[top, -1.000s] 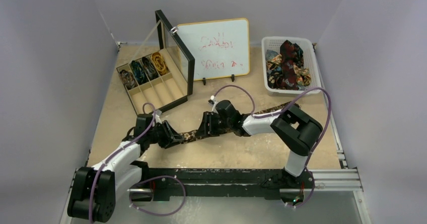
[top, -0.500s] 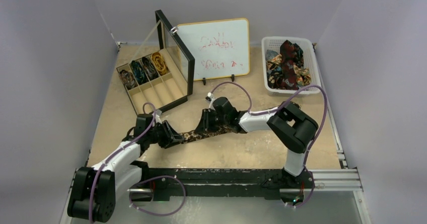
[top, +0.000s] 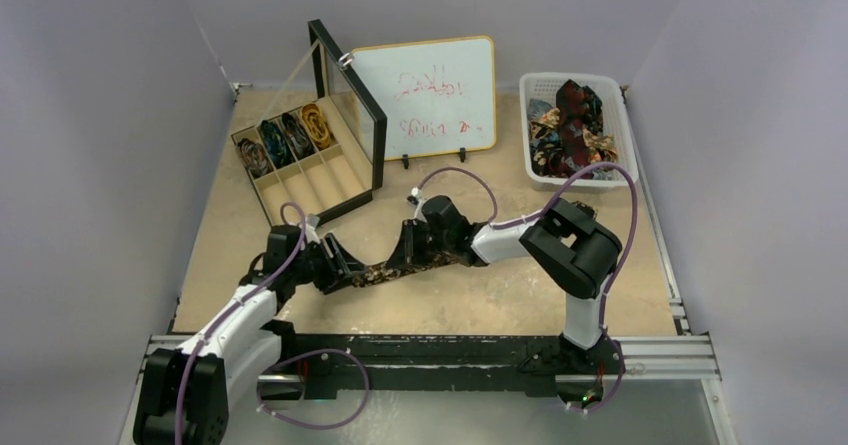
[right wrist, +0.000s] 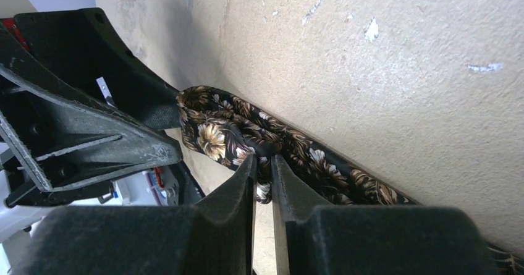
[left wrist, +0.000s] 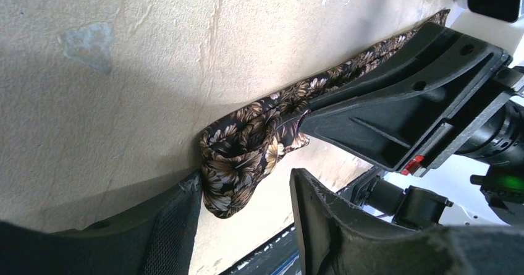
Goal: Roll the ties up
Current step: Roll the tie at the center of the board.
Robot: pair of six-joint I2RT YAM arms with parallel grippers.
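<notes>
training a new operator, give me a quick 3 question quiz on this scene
1. True or false: the right gripper pinches the tie.
2. The left gripper is: A open, the tie's coiled end between its jaws; B shut tight; C out of view.
3. How many rolls lie in the box?
Key: 1 true; 2 A; 3 four.
</notes>
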